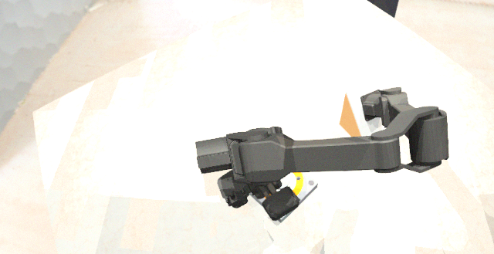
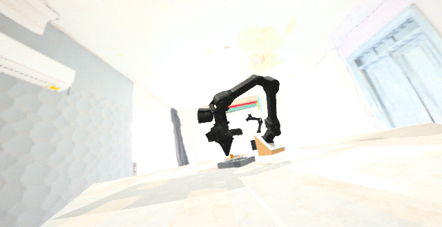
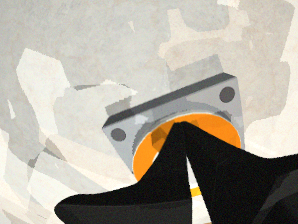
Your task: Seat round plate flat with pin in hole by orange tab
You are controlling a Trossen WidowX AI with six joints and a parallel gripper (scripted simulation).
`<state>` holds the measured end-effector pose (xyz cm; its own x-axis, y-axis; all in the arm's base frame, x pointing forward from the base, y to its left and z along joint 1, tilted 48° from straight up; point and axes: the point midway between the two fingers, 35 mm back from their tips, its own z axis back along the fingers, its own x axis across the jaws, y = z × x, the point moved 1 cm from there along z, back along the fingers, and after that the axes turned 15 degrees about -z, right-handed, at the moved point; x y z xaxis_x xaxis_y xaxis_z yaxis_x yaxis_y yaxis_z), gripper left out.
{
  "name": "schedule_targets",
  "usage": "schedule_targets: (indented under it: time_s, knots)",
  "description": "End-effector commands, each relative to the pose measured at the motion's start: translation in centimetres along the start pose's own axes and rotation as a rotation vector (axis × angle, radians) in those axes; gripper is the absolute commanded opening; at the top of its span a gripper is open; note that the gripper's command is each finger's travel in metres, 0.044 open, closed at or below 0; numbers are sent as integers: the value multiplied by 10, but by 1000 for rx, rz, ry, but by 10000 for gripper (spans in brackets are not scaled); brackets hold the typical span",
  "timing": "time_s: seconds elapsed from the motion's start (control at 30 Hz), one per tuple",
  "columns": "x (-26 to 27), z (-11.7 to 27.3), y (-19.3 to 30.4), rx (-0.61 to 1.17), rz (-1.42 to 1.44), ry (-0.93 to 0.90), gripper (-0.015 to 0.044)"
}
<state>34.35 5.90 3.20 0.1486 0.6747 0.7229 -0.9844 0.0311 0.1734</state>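
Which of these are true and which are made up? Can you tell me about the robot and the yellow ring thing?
1. The tool is shut with nothing in it. True.
2. The tool points down above the plate. True.
3. The plate is green. False: it is yellow in the top view.
4. The base under the plate is round. False: it is a grey square with holes at its corners.
5. The arm hides part of the plate in the top view. True.
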Motion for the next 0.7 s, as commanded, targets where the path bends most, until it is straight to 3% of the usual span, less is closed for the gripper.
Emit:
schedule_targets:
  time_s: [0.0, 0.67]
  knots:
    - [0, -3, 0, -4, -6, -4, 0]
    - [22, -5, 19, -3, -7, -5, 0]
